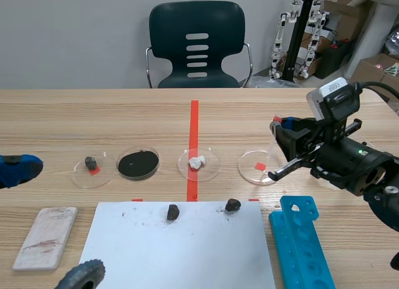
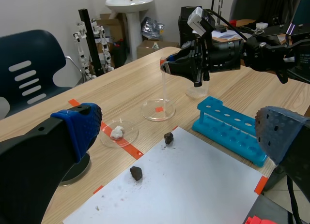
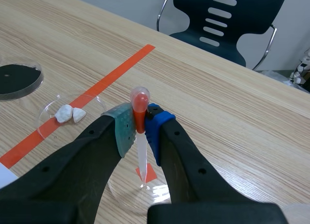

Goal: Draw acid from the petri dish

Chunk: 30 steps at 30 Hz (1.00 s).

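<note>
A clear petri dish [image 1: 259, 167] with a red tape mark under it sits right of the red line. My right gripper [image 1: 282, 128] hovers above it, shut on a clear pipette [image 3: 141, 146] with a red bulb [image 3: 140, 96]. The pipette hangs upright, and its tip reaches down into the dish [image 3: 157, 192]. From the left wrist view, the stem [image 2: 163, 83] drops from the right gripper [image 2: 167, 67] to the dish [image 2: 158, 109]. My left gripper [image 2: 179, 134] is open and holds nothing; one blue finger [image 1: 19, 168] shows at the table's left edge.
Left of the clear dish stand three more dishes: white lumps [image 1: 198, 163], black fill [image 1: 138, 163], a dark stone [image 1: 91, 170]. A white sheet [image 1: 177, 251] carries two dark stones. A blue tube rack [image 1: 299, 239] lies under the right arm. A white slab [image 1: 47, 236] lies front left.
</note>
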Available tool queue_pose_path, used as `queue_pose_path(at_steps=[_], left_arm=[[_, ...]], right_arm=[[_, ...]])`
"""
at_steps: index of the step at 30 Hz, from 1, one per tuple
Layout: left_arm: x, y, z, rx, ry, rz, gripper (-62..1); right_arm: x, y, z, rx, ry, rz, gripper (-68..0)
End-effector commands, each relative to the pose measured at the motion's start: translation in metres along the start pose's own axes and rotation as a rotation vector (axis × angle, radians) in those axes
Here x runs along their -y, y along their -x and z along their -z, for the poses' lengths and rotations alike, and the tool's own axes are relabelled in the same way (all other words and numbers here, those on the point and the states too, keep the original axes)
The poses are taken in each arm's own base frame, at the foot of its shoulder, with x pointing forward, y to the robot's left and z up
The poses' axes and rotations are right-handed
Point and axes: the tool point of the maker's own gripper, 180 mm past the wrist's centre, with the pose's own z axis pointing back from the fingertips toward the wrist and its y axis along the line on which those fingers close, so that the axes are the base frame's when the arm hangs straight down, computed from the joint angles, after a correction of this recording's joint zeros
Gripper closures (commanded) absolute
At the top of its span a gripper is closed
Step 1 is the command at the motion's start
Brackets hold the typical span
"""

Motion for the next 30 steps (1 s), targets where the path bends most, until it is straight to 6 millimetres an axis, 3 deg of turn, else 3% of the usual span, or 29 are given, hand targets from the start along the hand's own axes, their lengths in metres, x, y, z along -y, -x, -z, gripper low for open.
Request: queue_pose_path(at_steps=[1, 9, 30], left_arm=[[-0.0011, -0.0041, -0.0003, 0.02, -0.014, -0.008, -62.3], [-0.0011, -0.0041, -0.0003, 0.02, -0.014, -0.008, -62.3], [-0.0011, -0.0041, -0.0003, 0.02, -0.014, -0.008, -62.3]], right_arm=[[0.004, -0.0102, 0.0032, 0.035, 0.009, -0.003, -6.9], [0.004, -0.0102, 0.0032, 0.035, 0.009, -0.003, -9.3], [0.004, -0.01, 0.0033, 0.034, 0.008, -0.004, -7.9]])
